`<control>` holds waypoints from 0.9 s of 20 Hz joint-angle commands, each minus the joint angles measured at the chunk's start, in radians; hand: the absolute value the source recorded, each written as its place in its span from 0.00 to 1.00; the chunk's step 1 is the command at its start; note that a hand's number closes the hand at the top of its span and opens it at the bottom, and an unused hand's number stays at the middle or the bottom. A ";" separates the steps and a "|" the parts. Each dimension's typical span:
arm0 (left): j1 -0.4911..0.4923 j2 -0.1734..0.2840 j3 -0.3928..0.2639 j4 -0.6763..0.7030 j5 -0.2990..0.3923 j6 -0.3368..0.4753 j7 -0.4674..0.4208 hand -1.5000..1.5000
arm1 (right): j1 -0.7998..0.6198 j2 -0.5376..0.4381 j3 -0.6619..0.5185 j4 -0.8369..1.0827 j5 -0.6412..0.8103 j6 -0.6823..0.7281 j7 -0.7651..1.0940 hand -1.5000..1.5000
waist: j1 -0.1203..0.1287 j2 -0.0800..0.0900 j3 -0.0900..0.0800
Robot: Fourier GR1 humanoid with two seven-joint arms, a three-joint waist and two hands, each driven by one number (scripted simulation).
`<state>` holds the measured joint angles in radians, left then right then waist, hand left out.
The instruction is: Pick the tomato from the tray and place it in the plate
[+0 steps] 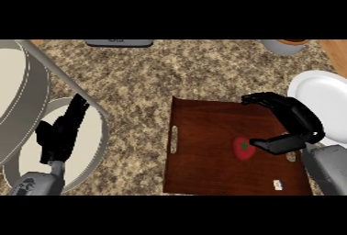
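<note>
On a speckled stone counter [149, 73], a red tomato [243, 148] with a green stem sits on the dark wooden tray [203, 156], right of the tray's middle. The robot's right hand [295, 121] arches over the tray's right side, fingers curved out to the far left and thumb reaching in to the tomato's right flank, where the tip appears to touch or nearly touch the fruit. The hand is spread wide and grips nothing yet; it looks shaped to close around the tomato from above and from the right. The white plate [318, 89], the tomato's destination, lies just beyond the tray's right edge, partly hidden behind the wrist, so the carry should be short once the fruit is lifted. The left hand [59, 133] rests well away at the left, fingers straight and pointing far, over round pale-rimmed dishes [102, 137]; it seems to play no part in this step. A grey object [119, 43] and a cup [288, 46] stand at the far edge. The pick appears about to begin; being round, the tomato could roll if nudged off-centre.
</note>
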<state>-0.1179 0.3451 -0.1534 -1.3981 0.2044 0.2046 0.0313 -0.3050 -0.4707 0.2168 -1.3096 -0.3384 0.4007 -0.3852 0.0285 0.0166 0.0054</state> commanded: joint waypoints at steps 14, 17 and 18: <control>-0.060 0.023 0.029 0.012 0.008 -0.059 0.095 0.50 | -0.247 -0.143 0.167 0.529 0.532 0.071 -0.659 0.00 | 0.007 -0.007 -0.003; -0.066 0.000 0.038 0.073 -0.009 -0.060 0.034 0.50 | -0.231 -0.162 0.237 0.519 0.606 0.052 -0.654 0.00 | -0.007 -0.009 -0.004; -0.077 0.020 0.042 0.003 0.003 -0.056 0.121 0.50 | -0.241 -0.114 0.261 0.463 0.618 0.032 -0.554 0.00 | -0.010 -0.014 -0.005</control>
<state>-0.1869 0.3546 -0.1210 -1.3667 0.2089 0.1538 0.1133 -0.5010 -0.6073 0.4278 -0.8746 0.2111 0.3541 -0.8805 0.0237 0.0071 0.0015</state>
